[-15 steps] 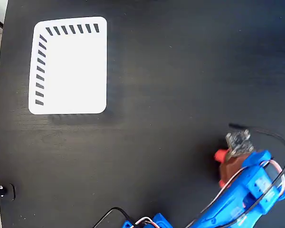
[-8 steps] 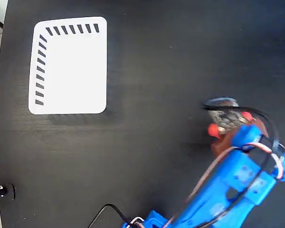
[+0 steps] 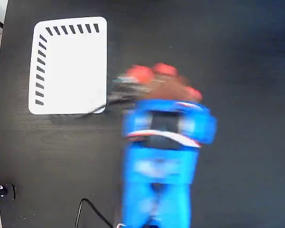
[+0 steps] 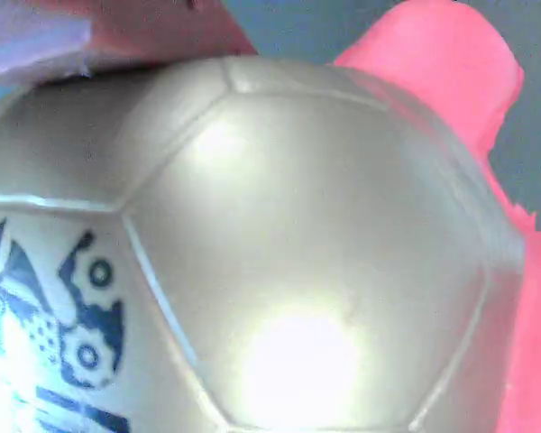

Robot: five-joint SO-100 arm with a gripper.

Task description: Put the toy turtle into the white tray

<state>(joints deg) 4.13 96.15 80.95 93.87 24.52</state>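
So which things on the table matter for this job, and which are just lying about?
Part of the job:
- small toy turtle with red-orange legs and shiny gold-tan shell, carried at the blue arm's tool
- flat white rectangular tray with dark slanted stripes, nothing in it

Just lying about:
- black cable at the bottom edge
- small black fitting at the table's left edge

Robot test bench: bare black table (image 3: 237, 42).
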